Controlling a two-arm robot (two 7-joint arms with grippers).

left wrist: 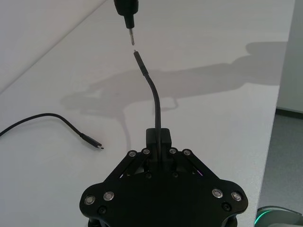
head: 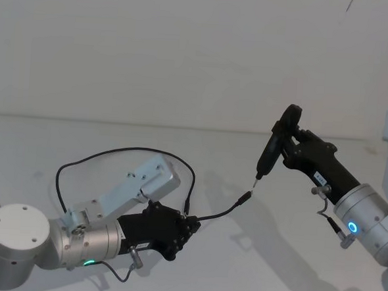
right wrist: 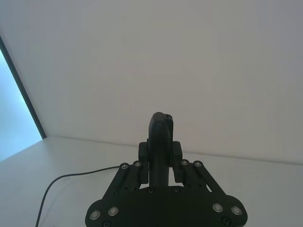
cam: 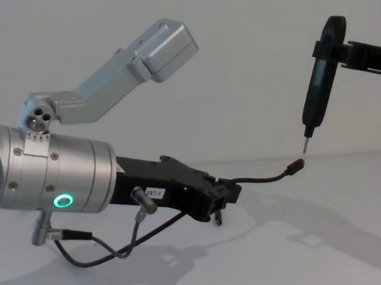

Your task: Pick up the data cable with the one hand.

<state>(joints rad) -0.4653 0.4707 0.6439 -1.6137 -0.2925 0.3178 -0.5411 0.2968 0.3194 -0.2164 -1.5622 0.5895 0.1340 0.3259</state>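
Desk: plain white desk.
Left end effector: clamped on long thin black data cable; plug raised toward 2 o'clock.
Right end effector: closed around slim black pointed tool.
Progress: pickup looks done; cable tail on desk.

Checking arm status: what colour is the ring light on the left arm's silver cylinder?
Green ring light, clearest in the chest view.

The long, thin black data cable lay dark on the plain white matte table, its plugs black too. The flat black left gripper bore a small white label, and its thick silver cylinder showed a green ring light. The black right gripper held a slim black tool with a pale tip; its silver cylinder glowed blue.
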